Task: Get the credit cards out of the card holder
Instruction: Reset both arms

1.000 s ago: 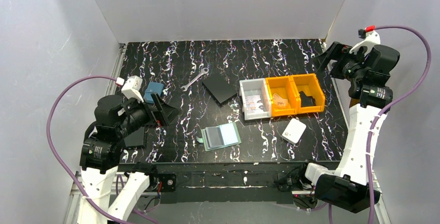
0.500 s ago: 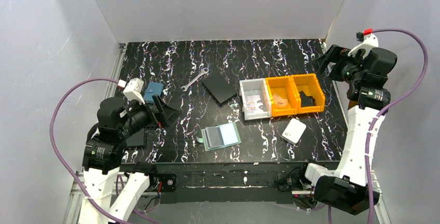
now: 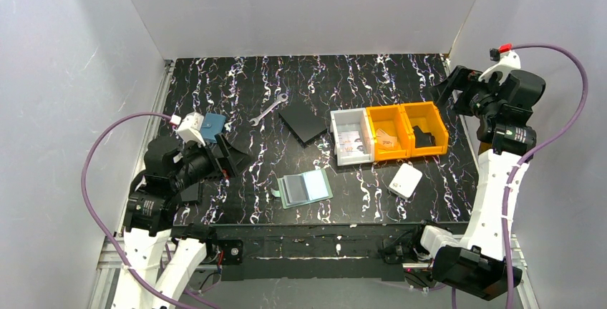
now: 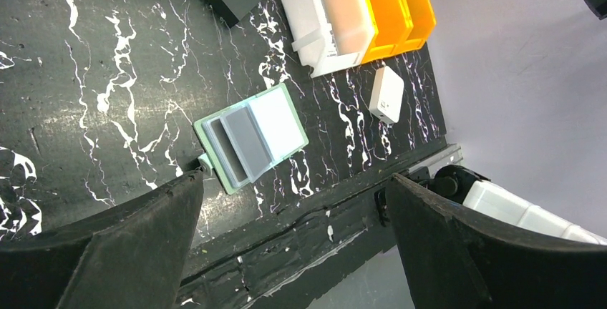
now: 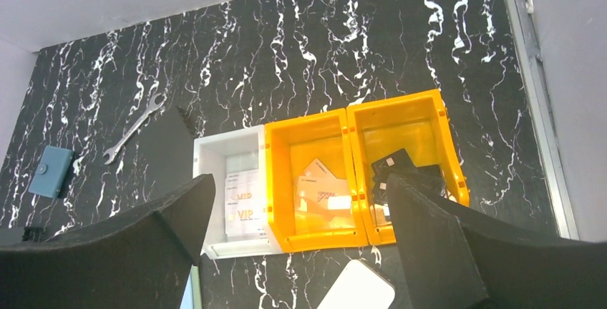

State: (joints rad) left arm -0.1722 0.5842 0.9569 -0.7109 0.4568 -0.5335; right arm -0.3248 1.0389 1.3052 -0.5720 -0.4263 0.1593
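The card holder [image 3: 306, 187] lies open and flat near the table's front edge, pale mint-green with a grey panel and a light-blue panel inside; the left wrist view shows the card holder [image 4: 250, 137] too. I cannot tell the credit cards from the holder's own panels. My left gripper [image 3: 231, 153] hovers left of the holder, open and empty, as the left wrist view confirms for the left gripper [image 4: 292, 184]. My right gripper [image 3: 451, 86] hangs high at the back right, open with nothing in it; in its own view the right gripper [image 5: 300, 180] looks down on the bins.
A white bin [image 3: 338, 137] and two orange bins [image 3: 401, 112] holding loose cards stand right of centre. A white square box [image 3: 406, 179] lies in front of them. A black square plate [image 3: 303, 121], a wrench [image 3: 270, 109] and a blue pouch [image 3: 212, 125] lie further back.
My left arm has sunk a little and shifted right, its gripper staying near the same spot. My right arm's wrist has dipped slightly. Nothing on the table moved.
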